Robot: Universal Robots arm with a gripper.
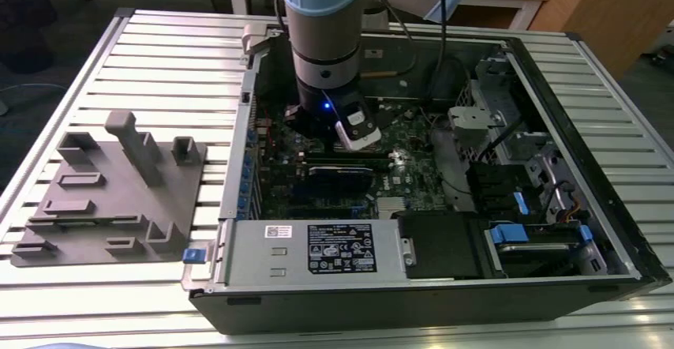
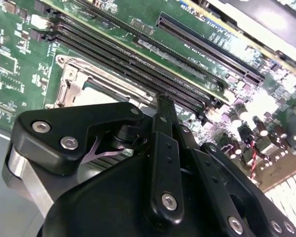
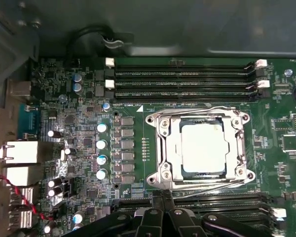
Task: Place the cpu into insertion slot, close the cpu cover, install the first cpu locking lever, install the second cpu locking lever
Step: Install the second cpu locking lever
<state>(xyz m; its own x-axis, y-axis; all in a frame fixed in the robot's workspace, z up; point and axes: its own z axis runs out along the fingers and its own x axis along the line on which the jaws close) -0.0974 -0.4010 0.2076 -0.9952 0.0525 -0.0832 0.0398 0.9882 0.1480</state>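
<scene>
black gripper fingers, pressed narrow together and holding nothing, hang just beside the insertion slot, where the cpu lies flat under the closed cpu cover. thin wire levers run along the cover's edges. long memory slots flank the socket on both sides, capacitors nearby.

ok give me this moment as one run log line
cpu: seated in insertion slot | cpu cover: closed over it | claw: beside socket, holding nothing
</scene>
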